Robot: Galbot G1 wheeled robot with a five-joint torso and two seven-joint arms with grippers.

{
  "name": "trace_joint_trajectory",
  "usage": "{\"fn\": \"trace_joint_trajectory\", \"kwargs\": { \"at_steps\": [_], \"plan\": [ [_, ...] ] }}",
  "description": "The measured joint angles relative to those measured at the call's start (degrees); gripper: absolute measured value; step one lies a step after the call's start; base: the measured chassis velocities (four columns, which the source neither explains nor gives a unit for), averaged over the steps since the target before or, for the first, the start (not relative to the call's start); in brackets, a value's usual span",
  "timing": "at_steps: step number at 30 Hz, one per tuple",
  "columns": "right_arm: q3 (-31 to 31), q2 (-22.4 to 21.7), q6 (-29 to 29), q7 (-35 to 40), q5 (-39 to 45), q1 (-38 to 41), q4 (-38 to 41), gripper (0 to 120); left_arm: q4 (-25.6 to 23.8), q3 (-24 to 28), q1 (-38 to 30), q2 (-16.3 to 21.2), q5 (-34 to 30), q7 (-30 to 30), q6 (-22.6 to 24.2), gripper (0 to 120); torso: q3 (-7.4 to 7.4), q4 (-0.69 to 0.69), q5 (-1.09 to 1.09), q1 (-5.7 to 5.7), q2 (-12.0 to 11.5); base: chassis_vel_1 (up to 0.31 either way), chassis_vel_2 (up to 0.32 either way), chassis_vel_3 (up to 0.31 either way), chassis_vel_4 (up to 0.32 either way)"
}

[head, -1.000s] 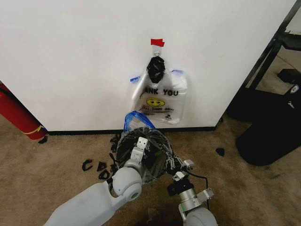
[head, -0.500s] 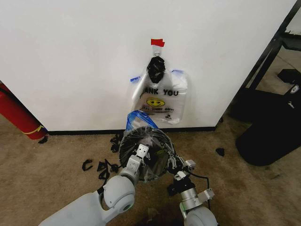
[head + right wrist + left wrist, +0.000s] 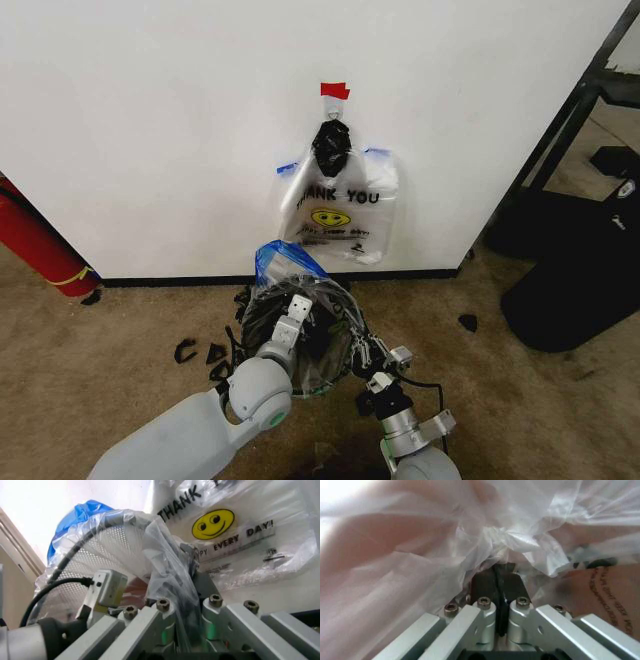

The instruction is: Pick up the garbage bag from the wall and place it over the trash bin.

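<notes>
The garbage bag [image 3: 280, 262], clear plastic with a blue handle, lies draped over the round trash bin [image 3: 330, 312], which stands on the carpet just in front of the wall [image 3: 150, 120]. My left gripper [image 3: 294, 310] is over the bin's middle, toward its far side, shut on a fold of the bag [image 3: 520, 542]. At the bin's near-right rim my right gripper [image 3: 366, 352] is shut on bag film [image 3: 172, 581] too. The right wrist view shows the bin's mesh wall [image 3: 117, 542] under the plastic, with the blue handle [image 3: 80, 517] beyond it.
A bunch of like bags [image 3: 340, 205] hangs on the wall under a black knot and red tape. A red cylinder [image 3: 35, 245] leans at the left. A large black bulky object [image 3: 580, 270] and a black frame stand at the right. Black scraps [image 3: 205, 355] litter the carpet.
My left gripper drew back toward me, then returned toward the wall. The bag's blue handle has shifted a little left. The right gripper has barely moved.
</notes>
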Motion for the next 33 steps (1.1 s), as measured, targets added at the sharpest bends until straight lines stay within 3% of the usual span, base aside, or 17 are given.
{"fn": "trace_joint_trajectory", "kwargs": {
  "at_steps": [14, 17, 24, 33],
  "plan": [
    [-0.63, -0.23, 0.6, -4.52, 1.82, -1.12, 0.06, 1, 3.11, -0.14, -0.52, -1.02, 3.37, 1.31, -2.09, 0, 0.0, -0.01, 0.0, 0.0, 0.0, 0.0, 0.0, 0.0, 0.0],
    [-0.52, -0.2, 0.9, -4.78, 2.24, -0.8, -0.4, 1, 2.04, -0.55, 0.39, -0.47, 3.31, 2.2, -2.07, 0, 0.0, 0.0, -0.01, 0.0, 0.0, 0.0, 0.0, 0.0, 0.0],
    [0.65, 0.13, 1.67, -5.98, 5.13, 2.14, -5.22, 1, -5.7, -4.84, 5.34, 3.49, 1.36, 8.45, -0.63, 0, 0.0, 0.0, 0.0, 0.0, 0.0, 0.0, 0.0, 0.0, 0.0],
    [1.34, 0.49, 2.64, -9.09, 4.78, 4.16, -8.73, 1, -10.03, -10.45, 9.76, 7.25, 1.63, 15.5, 1.44, 0, 0.0, 0.0, 0.0, 0.0, 0.0, 0.0, 0.0, 0.0, 0.0]
  ]
}}
